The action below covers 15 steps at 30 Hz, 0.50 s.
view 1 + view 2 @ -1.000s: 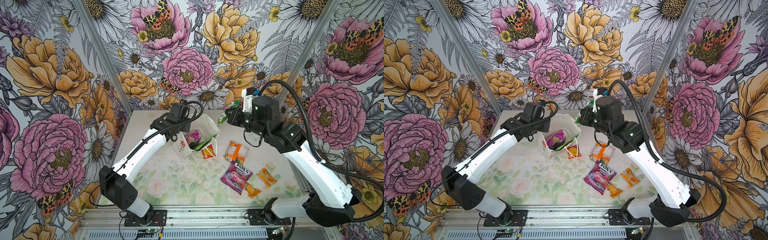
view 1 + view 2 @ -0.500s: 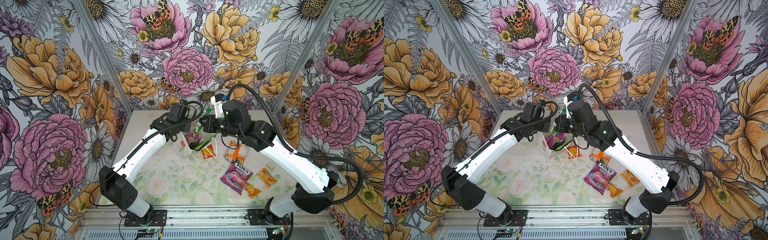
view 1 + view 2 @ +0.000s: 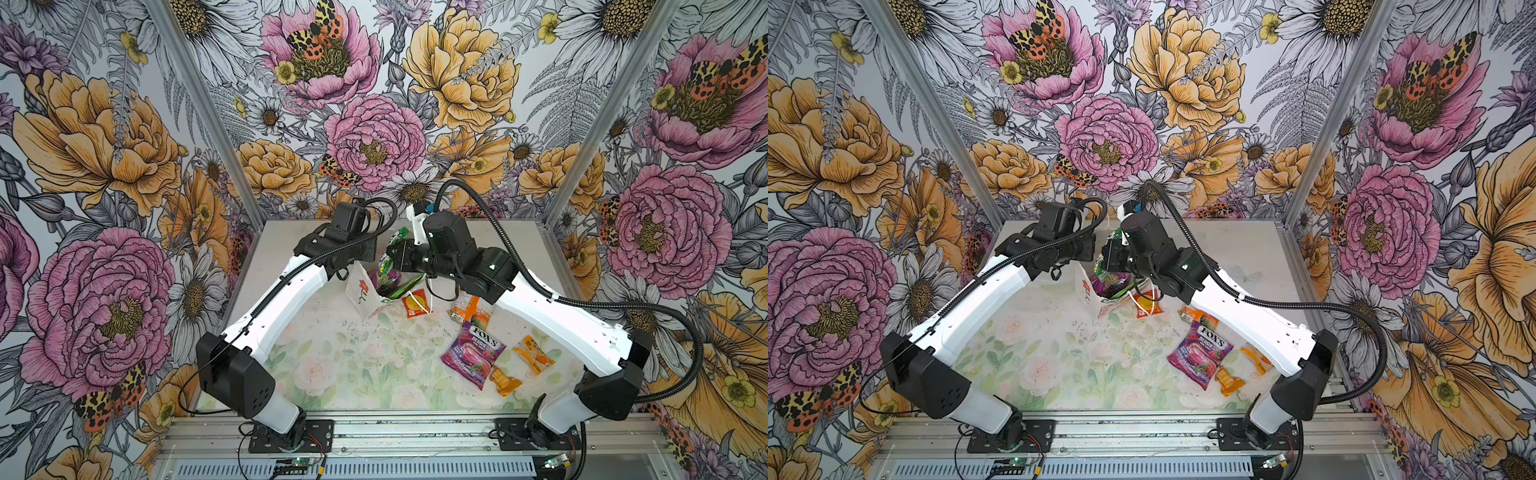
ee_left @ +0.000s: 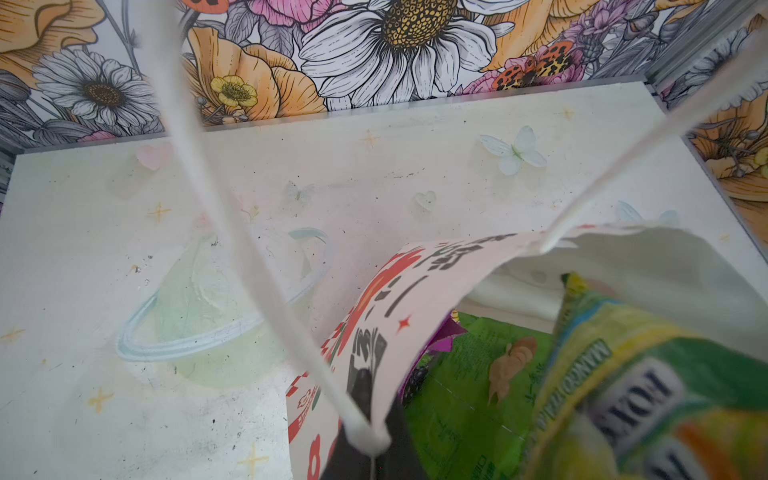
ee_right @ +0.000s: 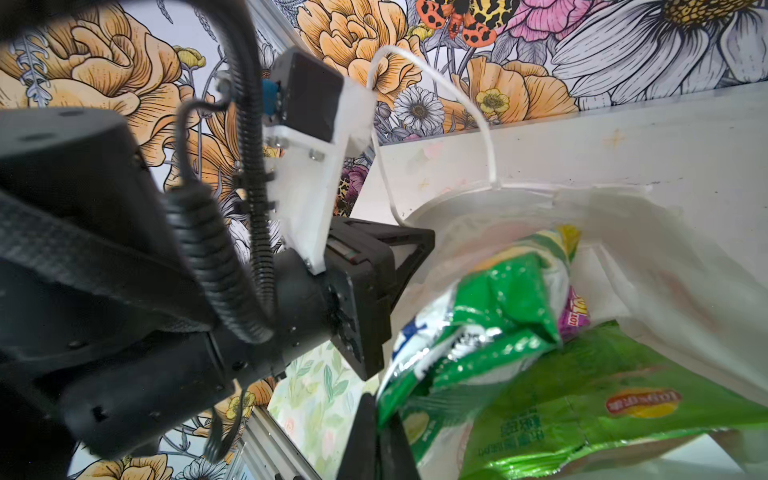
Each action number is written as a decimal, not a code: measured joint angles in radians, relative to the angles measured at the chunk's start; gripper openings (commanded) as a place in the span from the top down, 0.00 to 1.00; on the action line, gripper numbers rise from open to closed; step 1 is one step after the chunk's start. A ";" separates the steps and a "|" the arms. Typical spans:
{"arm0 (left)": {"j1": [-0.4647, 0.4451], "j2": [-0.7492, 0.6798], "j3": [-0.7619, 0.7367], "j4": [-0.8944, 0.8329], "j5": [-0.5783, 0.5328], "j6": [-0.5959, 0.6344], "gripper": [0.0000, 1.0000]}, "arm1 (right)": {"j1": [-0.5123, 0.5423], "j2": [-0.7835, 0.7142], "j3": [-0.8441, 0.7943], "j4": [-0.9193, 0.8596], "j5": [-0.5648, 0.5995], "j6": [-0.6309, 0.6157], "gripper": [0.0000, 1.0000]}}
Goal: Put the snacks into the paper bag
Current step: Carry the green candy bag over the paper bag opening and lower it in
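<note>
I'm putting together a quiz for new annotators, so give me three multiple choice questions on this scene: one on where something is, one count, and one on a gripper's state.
1. Where is the purple FOX'S packet?
A) inside the paper bag
B) leaning on the back wall
C) flat on the table, right of the bag

2. How many small orange wrappers lie beside it?
A) two
B) none
C) four

3. The right gripper is:
A) open
B) shut on the green-yellow packet
C) shut on nothing

Answers: C, both top views show it on the table; A, two wrappers sit next to it; B, the right wrist view shows the packet pinched over the bag's mouth.
</note>
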 measured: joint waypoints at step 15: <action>0.042 0.007 0.000 0.000 0.026 -0.028 1.00 | -0.019 0.130 -0.017 0.126 0.035 0.024 1.00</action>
